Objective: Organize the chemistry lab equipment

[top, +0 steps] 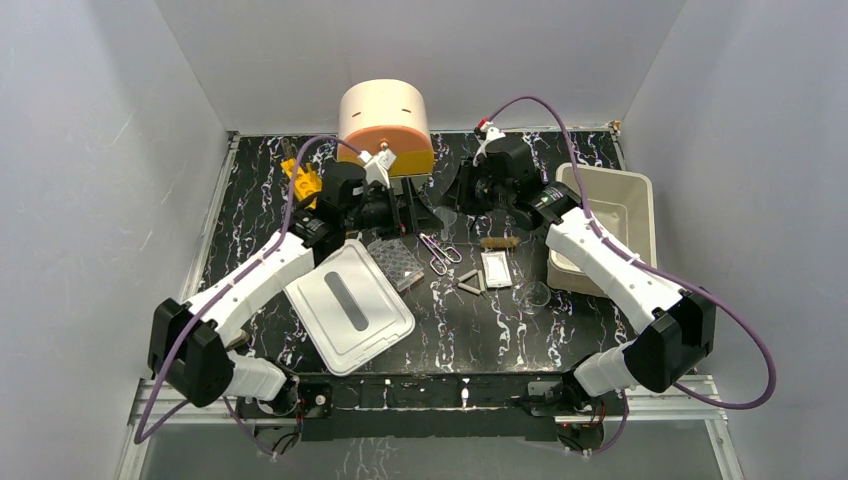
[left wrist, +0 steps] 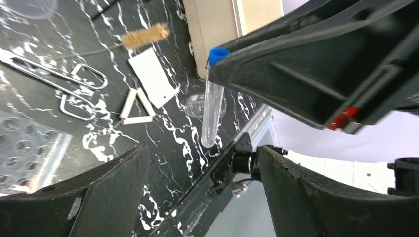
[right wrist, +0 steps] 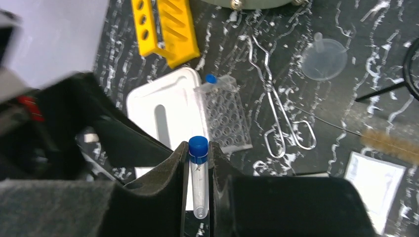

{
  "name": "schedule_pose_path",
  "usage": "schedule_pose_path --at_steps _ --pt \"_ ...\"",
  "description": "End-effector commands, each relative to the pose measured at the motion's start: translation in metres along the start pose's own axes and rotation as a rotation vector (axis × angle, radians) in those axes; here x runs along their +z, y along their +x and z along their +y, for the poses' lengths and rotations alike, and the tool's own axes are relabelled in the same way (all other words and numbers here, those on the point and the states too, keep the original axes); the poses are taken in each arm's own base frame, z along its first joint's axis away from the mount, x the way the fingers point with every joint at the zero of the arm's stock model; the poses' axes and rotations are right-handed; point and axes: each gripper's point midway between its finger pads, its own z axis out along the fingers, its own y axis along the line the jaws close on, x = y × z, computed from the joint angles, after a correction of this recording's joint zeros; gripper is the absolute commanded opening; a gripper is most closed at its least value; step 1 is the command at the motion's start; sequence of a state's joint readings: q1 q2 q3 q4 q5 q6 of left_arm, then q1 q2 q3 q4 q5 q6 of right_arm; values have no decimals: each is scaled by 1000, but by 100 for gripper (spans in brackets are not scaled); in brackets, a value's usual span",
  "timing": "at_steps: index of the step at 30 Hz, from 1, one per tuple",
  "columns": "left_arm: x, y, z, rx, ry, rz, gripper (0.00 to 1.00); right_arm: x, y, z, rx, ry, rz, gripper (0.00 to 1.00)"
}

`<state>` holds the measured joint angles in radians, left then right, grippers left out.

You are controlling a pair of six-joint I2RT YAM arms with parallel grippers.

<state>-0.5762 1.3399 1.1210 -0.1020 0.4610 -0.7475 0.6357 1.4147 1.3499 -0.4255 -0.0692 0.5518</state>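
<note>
Holding a blue-capped tube (right wrist: 198, 182) above the counter (top: 480, 330), right jaws closed on it near the cap, left jaws wide open just beside. Risk: my left side bumps it, the smooth tube slips and drops, well apart from the yellow rack (right wrist: 165, 29).
</note>
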Motion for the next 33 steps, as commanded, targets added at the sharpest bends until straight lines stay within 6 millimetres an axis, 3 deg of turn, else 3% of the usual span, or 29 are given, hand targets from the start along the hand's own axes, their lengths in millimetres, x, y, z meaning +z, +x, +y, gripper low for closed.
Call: schedule_pose_path --at_steps 1,5,11,16,22,27,29,33 --pt "10 12 -20 -14 119 67 78 -11 -36 37 75 -162 -100 23" --pt "12 1 -32 -8 168 36 69 -17 -44 39 110 -221 -108 24" --pt "18 0 -25 -5 136 45 30 -21 -53 33 176 -261 -115 24" --pt "20 -11 -42 27 193 42 28 -24 -54 32 192 -282 -107 24" --pt "25 -13 -50 10 258 54 33 -26 -51 32 207 -295 -94 24" --pt "25 -13 -50 5 261 42 14 -28 -47 31 217 -300 -85 24" --pt "24 -11 -47 9 251 43 2 -27 -45 31 210 -308 -76 29" --pt "19 -14 -44 72 207 27 0 -29 -44 28 143 -287 -63 56"
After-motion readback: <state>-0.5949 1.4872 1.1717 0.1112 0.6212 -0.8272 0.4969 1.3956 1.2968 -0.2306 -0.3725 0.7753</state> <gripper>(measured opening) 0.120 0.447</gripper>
